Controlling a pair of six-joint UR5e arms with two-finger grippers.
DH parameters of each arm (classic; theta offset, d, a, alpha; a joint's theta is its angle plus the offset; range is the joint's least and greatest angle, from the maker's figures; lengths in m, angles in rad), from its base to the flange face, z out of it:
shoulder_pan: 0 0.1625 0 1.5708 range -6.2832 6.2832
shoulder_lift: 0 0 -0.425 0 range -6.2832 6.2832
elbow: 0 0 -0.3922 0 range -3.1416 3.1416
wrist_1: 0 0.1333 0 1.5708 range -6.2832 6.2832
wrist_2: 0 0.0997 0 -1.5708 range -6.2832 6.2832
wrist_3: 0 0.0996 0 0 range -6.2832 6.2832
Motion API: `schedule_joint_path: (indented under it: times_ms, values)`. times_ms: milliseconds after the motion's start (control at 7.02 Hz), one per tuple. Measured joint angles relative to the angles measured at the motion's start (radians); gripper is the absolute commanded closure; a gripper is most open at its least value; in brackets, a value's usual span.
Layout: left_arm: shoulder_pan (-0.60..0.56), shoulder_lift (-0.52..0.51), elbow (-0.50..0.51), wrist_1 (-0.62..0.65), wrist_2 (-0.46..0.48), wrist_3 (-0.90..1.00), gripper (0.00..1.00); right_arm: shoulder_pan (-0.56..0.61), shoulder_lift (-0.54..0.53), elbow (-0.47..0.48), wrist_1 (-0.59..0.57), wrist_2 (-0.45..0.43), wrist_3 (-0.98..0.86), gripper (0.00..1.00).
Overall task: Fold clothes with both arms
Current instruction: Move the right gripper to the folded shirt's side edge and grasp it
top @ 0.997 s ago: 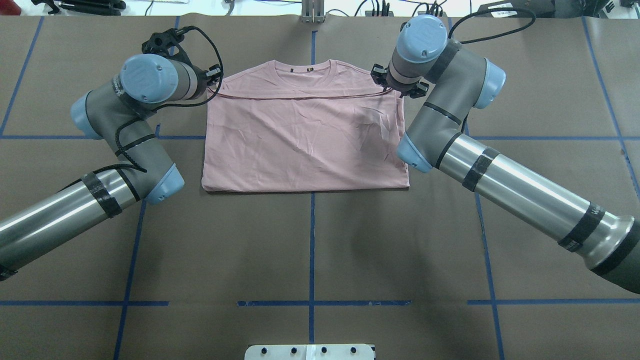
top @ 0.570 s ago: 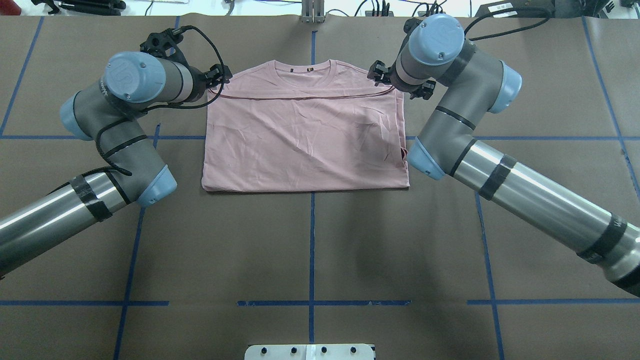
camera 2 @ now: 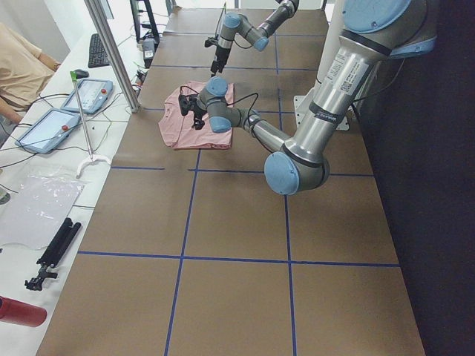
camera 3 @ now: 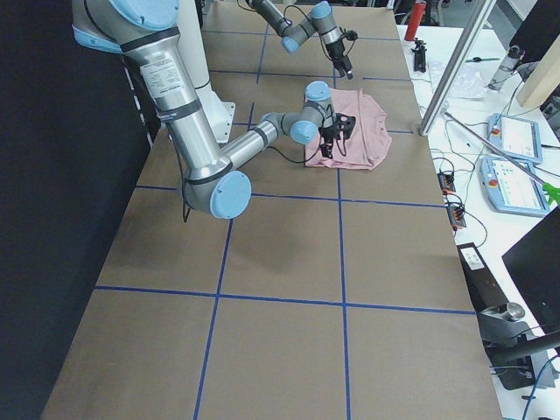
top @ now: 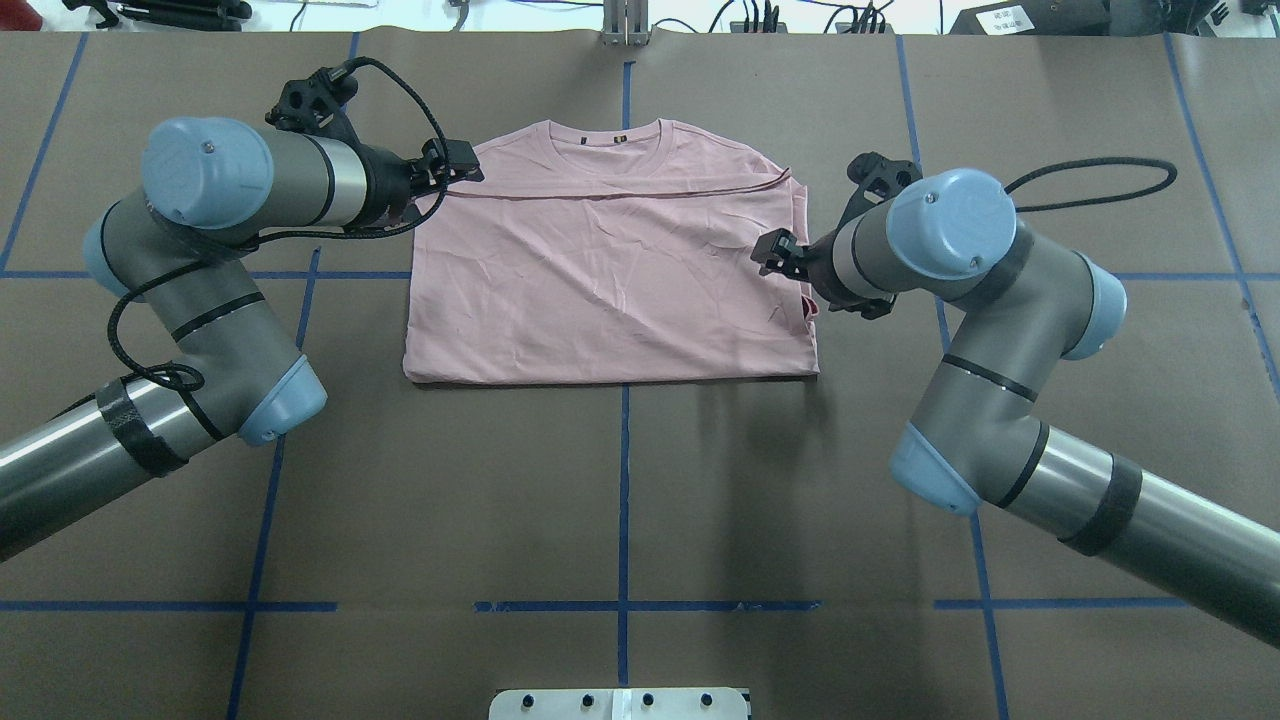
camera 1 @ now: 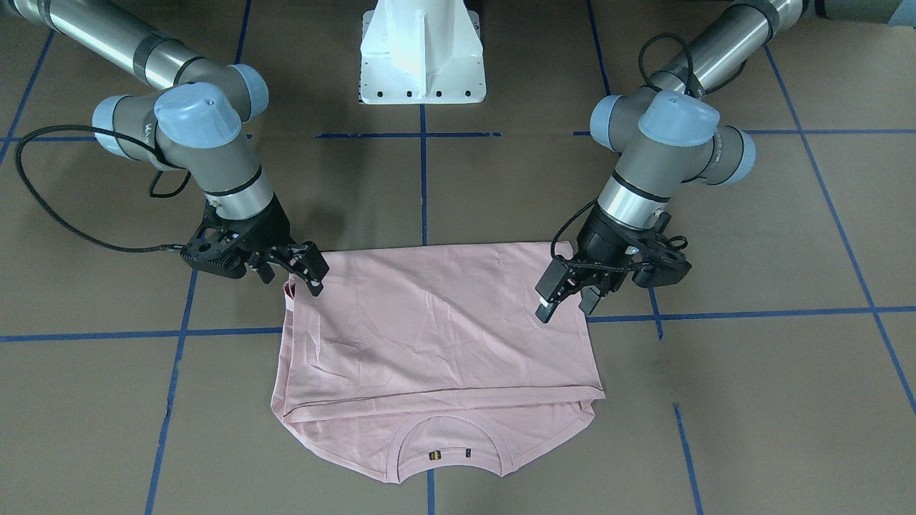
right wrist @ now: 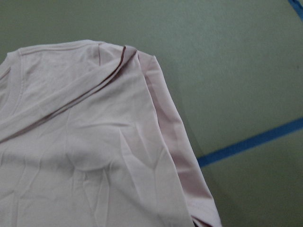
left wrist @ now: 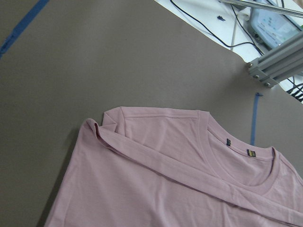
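The pale pink T-shirt lies flat on the brown table, folded in half with its hem edge just below the ribbed collar. Only plain pink shows; the dog print is hidden. It also shows in the front view, the left wrist view and the right wrist view. My left gripper hovers open and empty above the shirt's left shoulder corner. My right gripper hovers open and empty over the shirt's right edge.
The white pedestal base stands at the robot's side of the table. Blue tape lines cross the brown table. Tablets and cables lie beyond the far edge, by a metal post.
Both grippers have left the folded hem's corners. The right gripper has drawn back along the shirt's right edge toward the robot. The left arm has lifted, its gripper still by the left shoulder.
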Motion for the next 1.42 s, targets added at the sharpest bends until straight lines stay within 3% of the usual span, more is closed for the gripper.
schedule_joint_path:
  times_ms: [142, 570, 1424]
  values:
    - [0.002, 0.002, -0.001, -0.016, 0.000, -0.011, 0.00, -0.030, -0.012, 0.013, -0.002, -0.037, 0.072, 0.18]
    - [0.012, 0.000, -0.002, -0.022, 0.003, -0.017, 0.00, -0.051, -0.059, 0.041, -0.013, -0.079, 0.209, 0.19]
    - [0.014, -0.005, -0.006, -0.016, 0.027, -0.035, 0.00, -0.106, -0.100, 0.051, -0.016, -0.085, 0.275, 0.30]
